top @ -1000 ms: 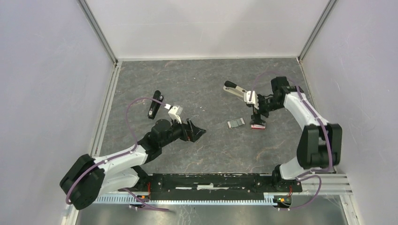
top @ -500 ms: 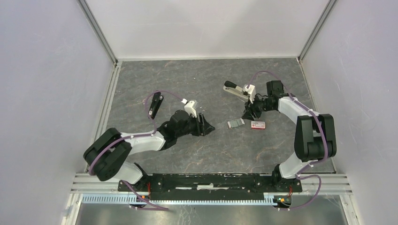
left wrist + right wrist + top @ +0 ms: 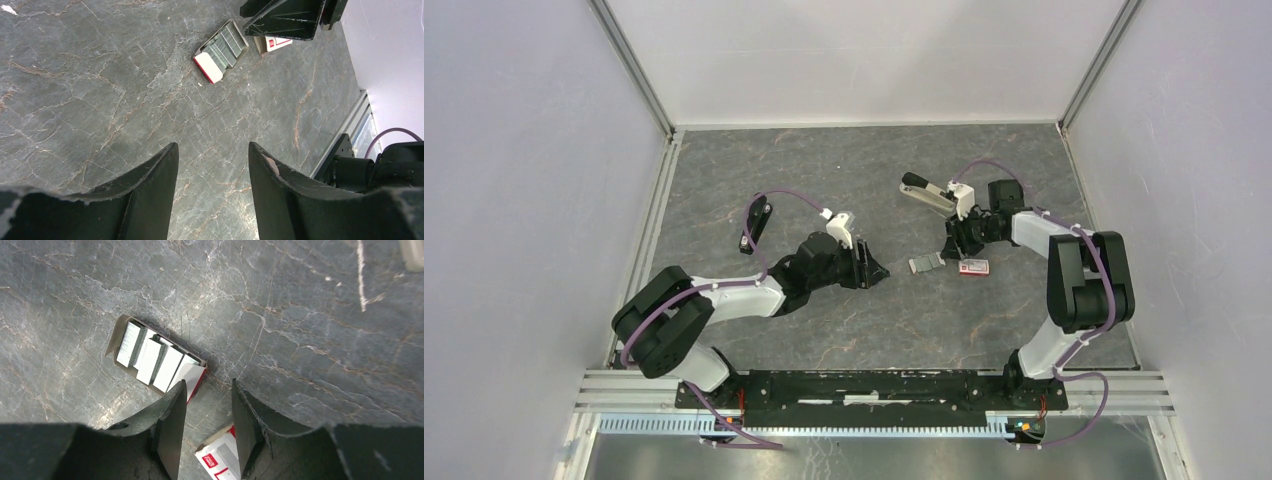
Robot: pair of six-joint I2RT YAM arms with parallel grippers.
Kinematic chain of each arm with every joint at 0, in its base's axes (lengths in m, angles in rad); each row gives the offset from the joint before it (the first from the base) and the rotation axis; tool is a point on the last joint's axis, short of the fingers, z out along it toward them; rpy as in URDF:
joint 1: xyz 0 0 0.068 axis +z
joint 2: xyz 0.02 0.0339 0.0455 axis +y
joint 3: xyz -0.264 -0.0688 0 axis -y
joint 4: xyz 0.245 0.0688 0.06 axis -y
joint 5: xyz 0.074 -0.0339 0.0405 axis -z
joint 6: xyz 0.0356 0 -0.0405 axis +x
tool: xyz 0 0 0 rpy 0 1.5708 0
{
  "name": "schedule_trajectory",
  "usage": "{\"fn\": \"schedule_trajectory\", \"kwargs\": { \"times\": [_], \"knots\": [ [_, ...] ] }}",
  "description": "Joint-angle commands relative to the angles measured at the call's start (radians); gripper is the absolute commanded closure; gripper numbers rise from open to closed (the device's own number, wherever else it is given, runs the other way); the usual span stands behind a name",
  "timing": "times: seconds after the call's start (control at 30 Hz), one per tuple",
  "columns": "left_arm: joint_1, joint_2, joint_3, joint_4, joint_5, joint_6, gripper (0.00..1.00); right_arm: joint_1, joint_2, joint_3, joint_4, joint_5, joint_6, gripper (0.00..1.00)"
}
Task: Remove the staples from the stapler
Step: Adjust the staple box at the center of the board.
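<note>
The right claw (image 3: 208,385) points down at the counter (image 3: 824,160) with its jaws a narrow way apart and nothing between them, so it is released and grasps nothing. Its tips sit over the bare strip between two things. On one side are the staples (image 3: 150,356), several silvery ridged strips lying side by side in a shallow open cardboard tray (image 3: 114,337) with a red-and-white flap. On the other side is a little red-and-white box (image 3: 220,456). One fingertip overlaps the tray's flap in the wrist view, but whether it touches cannot be told. The left claw (image 3: 213,150) is also released, its jaws wider apart and empty. It is well above bare counter and aimed toward the staples (image 3: 226,42), which lie a little way ahead of it, with the right claw (image 3: 287,20) just beyond them. From above, the left claw (image 3: 876,270) and the right claw (image 3: 951,245) face each other across the staples (image 3: 927,263), and the box (image 3: 973,267) lies just beside them. The stapler (image 3: 927,192) is in one piece. It is grey-beige with a black end and lies flat on the counter just beyond the right claw. A separate black object (image 3: 753,226) lies well apart on the far left, beside the left arm's purple cable (image 3: 784,197).
</note>
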Motion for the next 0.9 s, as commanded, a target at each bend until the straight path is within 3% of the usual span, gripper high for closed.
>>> {"fn": "schedule_trajectory", "kwargs": {
  "times": [0.0, 0.53, 0.87],
  "knots": [
    [-0.006, -0.030, -0.007, 0.018, -0.031, -0.007, 0.40, 0.000, 0.033, 0.004, 0.015, -0.039, 0.058, 0.57],
    [-0.006, -0.043, -0.023, 0.022, -0.034, 0.002, 0.39, 0.037, 0.073, -0.018, -0.043, -0.121, 0.060, 0.74],
    [-0.007, 0.097, 0.149, -0.097, -0.073, 0.023, 0.43, 0.026, -0.023, -0.026, -0.034, -0.075, 0.034, 0.68]
  ]
}}
